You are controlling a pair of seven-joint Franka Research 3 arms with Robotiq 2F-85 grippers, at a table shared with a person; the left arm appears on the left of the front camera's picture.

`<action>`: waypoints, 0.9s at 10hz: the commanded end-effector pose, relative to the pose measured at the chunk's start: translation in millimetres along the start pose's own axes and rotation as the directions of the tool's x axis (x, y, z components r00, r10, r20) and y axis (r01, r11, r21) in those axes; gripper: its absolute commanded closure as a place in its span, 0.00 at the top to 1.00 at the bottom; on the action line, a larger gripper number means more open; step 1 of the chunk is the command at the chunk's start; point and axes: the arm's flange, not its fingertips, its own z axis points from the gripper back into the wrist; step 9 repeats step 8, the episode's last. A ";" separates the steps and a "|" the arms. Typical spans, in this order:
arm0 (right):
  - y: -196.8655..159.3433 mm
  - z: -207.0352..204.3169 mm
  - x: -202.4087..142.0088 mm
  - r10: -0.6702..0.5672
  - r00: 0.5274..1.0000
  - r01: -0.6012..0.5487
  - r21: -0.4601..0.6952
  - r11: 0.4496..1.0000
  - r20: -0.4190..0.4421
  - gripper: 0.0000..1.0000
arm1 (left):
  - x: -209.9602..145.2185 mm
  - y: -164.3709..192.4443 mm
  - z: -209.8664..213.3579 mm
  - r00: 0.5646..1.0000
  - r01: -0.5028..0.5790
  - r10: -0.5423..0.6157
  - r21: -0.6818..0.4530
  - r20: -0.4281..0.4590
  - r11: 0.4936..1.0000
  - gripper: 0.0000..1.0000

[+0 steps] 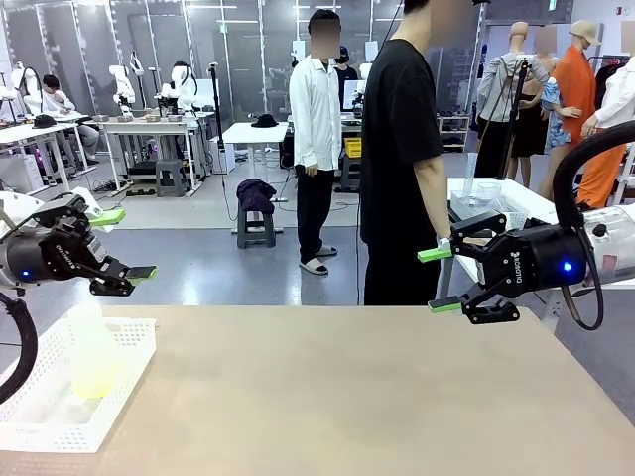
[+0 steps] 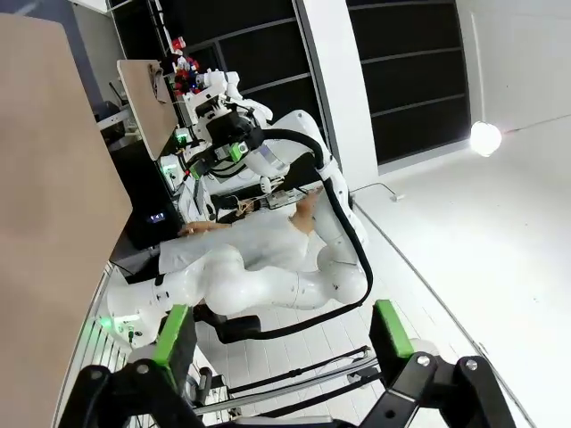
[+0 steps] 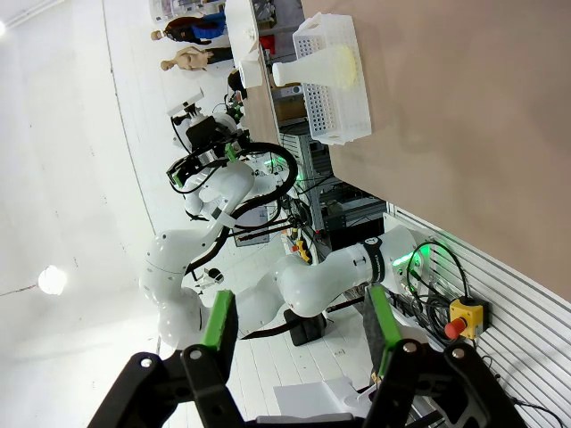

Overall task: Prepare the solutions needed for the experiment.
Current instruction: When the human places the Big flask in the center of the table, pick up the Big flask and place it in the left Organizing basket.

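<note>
End effectors hung above the bench (image 1: 327,377), both with jaws spread and holding nothing: the left end effector (image 1: 124,244) near the left edge, the right end effector (image 1: 440,280) right of centre. "ROBOTIQ" was printed on the right one's black body; the left one's print read the same. Below the left one, a white basket (image 1: 50,421), cut off by the frame edge, held a translucent flask (image 1: 92,359) tinted with yellow-green solution (image 1: 94,382). A person (image 1: 402,159) stood behind the bench.

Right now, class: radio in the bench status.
Left gripper open, right gripper open, both raised. Yellow-green solution in flask, in white basket. Nothing in the way.
</note>
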 end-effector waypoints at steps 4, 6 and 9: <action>1.1 -0.1 -0.1 0.004 1.000 -0.004 0.008 1.000 -0.002 0.72 | 0.9 -2.7 0.5 1.000 0.010 -0.010 0.015 0.009 1.000 1.00; 1.1 -0.1 -0.1 0.004 1.000 -0.004 0.008 1.000 -0.002 0.72 | 0.9 -2.7 0.5 1.000 0.010 -0.010 0.015 0.009 1.000 1.00; 1.1 -0.1 -0.1 0.004 1.000 -0.004 0.008 1.000 -0.002 0.72 | 0.9 -2.7 0.5 1.000 0.010 -0.010 0.015 0.009 1.000 1.00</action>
